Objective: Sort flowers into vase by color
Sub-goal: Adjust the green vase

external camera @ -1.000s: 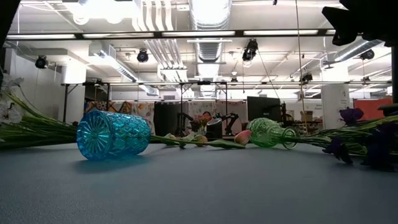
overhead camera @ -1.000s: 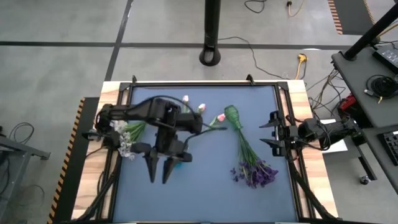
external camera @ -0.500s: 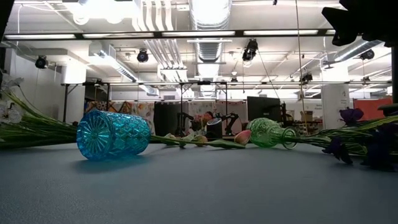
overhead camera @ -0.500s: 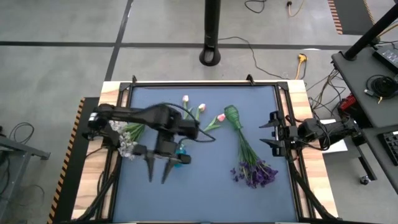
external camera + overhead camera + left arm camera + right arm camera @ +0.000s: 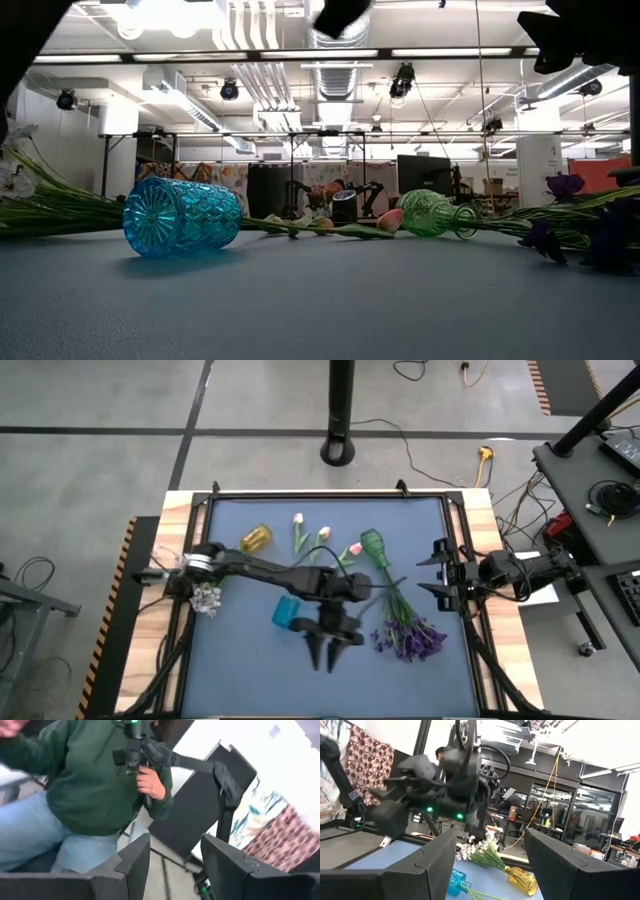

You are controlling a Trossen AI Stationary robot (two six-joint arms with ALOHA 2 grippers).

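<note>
The left arm has moved far across the table since the earlier frames: before it was bent over the left part, hiding things there; now it stretches toward the middle. The left gripper hangs over the mat between the blue vase and the purple flowers, holding nothing. Its fingers stand a bit apart, clearly so in the left wrist view, with only the room and a person in a green top behind them.

With the arm gone from there, a yellow vase is now visible, lying on its side near the back edge, left of the pink tulips. The blue vase, green vase and all flowers lie as before. The white flowers are at the left edge, partly under the arm. The purple ones have stems in the mouth of the green vase. The white ones have stems in the yellow vase.

In the low view, the blue vase and green vase both lie on their sides, unchanged.

The right gripper has not moved at the right edge, above the table, released & empty, with the fingers only part open.
</note>
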